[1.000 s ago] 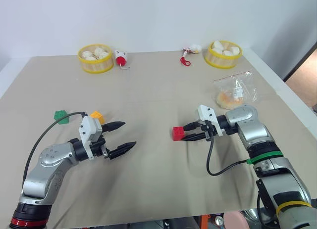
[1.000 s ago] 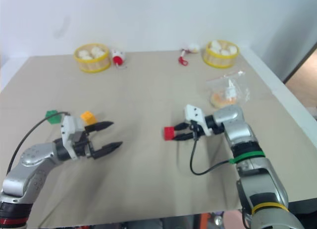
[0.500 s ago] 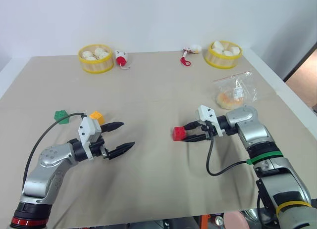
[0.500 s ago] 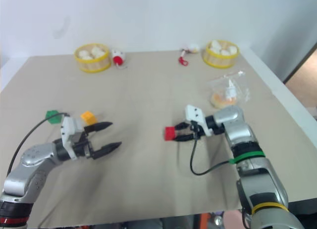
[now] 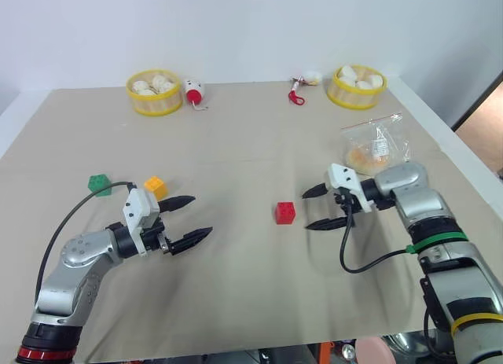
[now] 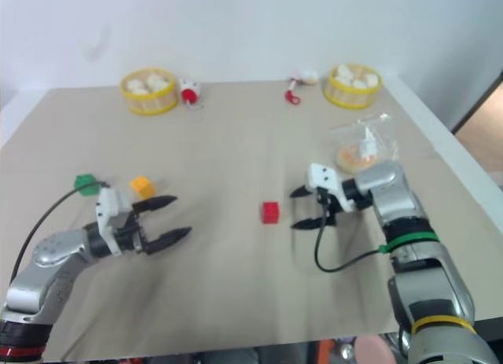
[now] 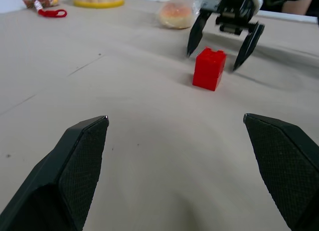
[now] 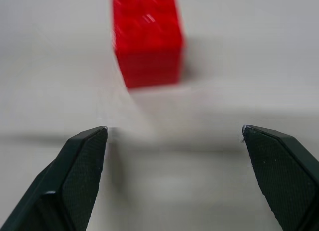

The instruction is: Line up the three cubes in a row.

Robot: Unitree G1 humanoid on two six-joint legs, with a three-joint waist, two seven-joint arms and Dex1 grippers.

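The red cube (image 5: 285, 213) sits alone on the tan table near its middle, studs up. My right gripper (image 5: 313, 208) stands open just to its right, a small gap away, fingers pointing at it. The red cube (image 8: 147, 37) lies ahead of those spread fingers in the right wrist view. The green cube (image 5: 99, 184) and the yellow-orange cube (image 5: 156, 186) rest side by side at the left. My left gripper (image 5: 200, 216) hovers open in front of the yellow-orange cube, empty. In the left wrist view the red cube (image 7: 209, 68) stands far off with the right gripper (image 7: 218, 48) behind it.
Two yellow baskets of white balls (image 5: 155, 93) (image 5: 357, 86) stand along the far edge, with small red-and-white toys (image 5: 196, 93) (image 5: 299, 86) beside them. A clear bag with something orange (image 5: 373, 149) lies at the right, behind my right arm.
My right gripper opened and let go of the red cube, then drew back to the right. The cube stays on the table. The left arm kept still.
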